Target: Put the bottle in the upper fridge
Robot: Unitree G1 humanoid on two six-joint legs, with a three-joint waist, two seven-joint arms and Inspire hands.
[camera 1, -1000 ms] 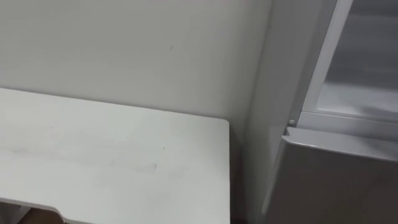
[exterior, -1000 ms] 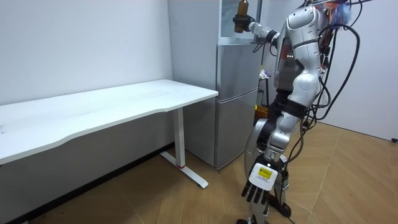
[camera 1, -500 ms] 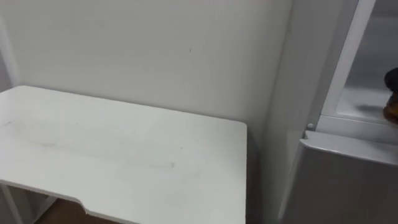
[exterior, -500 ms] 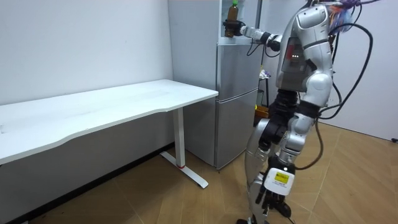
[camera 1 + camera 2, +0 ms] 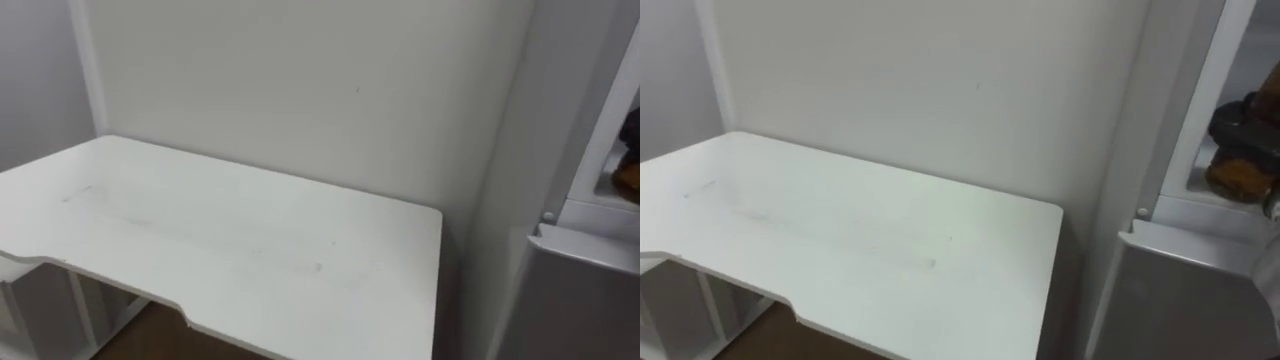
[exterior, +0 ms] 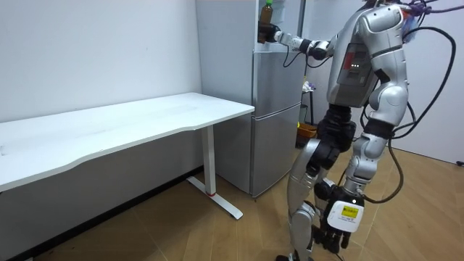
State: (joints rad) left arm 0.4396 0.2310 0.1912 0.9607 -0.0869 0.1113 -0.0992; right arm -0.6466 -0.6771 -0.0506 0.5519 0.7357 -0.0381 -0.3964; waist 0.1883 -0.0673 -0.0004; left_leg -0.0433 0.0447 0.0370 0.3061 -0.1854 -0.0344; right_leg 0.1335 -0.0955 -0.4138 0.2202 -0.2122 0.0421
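I stand in front of the grey fridge [image 6: 275, 116], whose upper compartment [image 5: 1215, 95] is open. My right arm reaches out at shoulder height, and my right hand [image 6: 267, 33] is shut on the brown bottle [image 6: 267, 10], which is upright at the compartment's opening. In the right eye view the bottle's brown lower part [image 5: 1240, 172] shows just over the compartment's sill, with my dark right hand [image 5: 1238, 118] round it. My left hand [image 6: 335, 230] hangs low beside my legs, fingers relaxed and holding nothing.
A long white table [image 5: 860, 230] stands against the wall left of the fridge, its end almost touching the fridge side. The lower fridge door [image 5: 1190, 295] is shut. Wooden floor [image 6: 217, 239] spreads in front of the table.
My right hand has carried the bottle lower and toward the room view's left, up to the upper compartment. My body has turned, my left arm has swung back, and the eye views have shifted.
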